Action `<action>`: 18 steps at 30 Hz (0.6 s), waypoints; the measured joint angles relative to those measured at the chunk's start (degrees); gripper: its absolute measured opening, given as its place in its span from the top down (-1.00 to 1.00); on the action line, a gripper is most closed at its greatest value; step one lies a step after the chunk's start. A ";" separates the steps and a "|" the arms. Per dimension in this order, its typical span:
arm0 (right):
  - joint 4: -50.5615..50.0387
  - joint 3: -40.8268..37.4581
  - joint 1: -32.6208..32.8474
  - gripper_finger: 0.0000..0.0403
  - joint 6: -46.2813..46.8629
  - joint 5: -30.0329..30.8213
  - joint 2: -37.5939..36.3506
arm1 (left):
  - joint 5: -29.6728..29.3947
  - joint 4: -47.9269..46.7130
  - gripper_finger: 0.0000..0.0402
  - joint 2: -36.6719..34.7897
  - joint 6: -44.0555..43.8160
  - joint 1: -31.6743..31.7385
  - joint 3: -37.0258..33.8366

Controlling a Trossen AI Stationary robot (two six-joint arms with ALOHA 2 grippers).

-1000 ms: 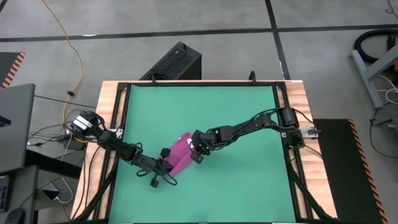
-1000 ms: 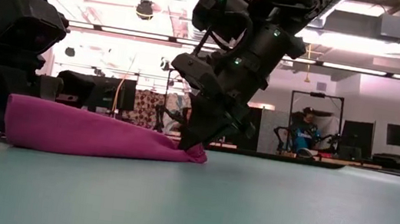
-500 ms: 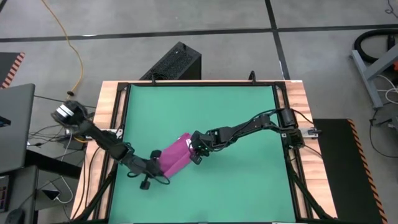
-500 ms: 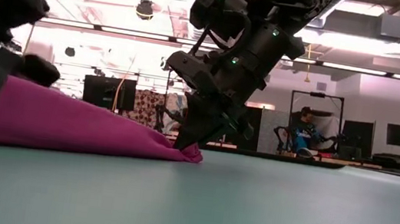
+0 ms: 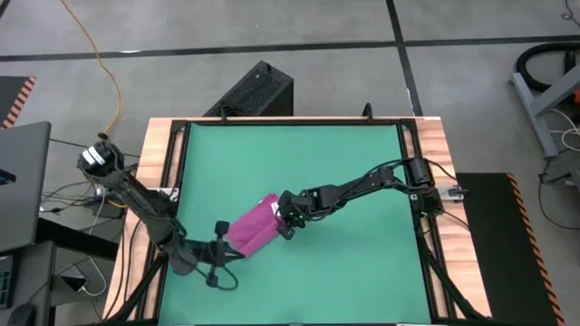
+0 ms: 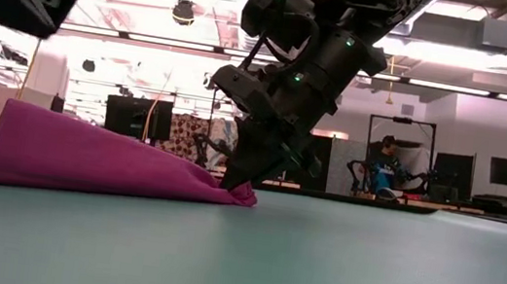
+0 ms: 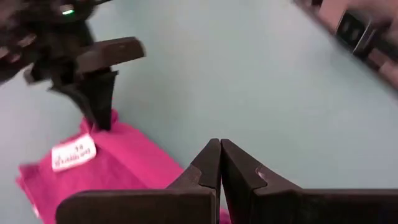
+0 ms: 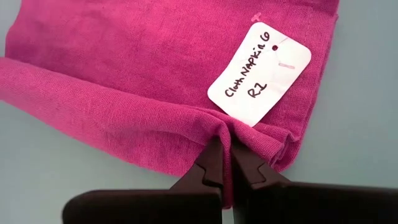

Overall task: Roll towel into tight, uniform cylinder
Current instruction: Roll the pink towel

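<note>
Two end effectors we see: right end effector (image 5: 286, 224) pinches the magenta towel (image 5: 253, 228); left end effector (image 5: 221, 243) closed, empty, beside it.

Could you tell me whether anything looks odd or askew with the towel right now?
Yes. The towel is a loose, slanted fold, high at one end and flat at the other, not a cylinder. The right gripper pinches a puckered edge beside the tag; the left gripper is shut, off the cloth.

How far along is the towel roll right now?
So far: the magenta-pink cloth towel lies folded into a loose wedge on the green mat, not a cylinder. In hand: the right gripper pinches its edge beside the white tag; the left gripper is shut, off the cloth. Left: tight rolling.
</note>
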 joint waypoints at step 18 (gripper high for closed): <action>0.81 -0.04 0.33 0.92 -0.83 0.02 0.00 | -11.89 -10.00 1.00 15.41 -2.76 1.30 8.16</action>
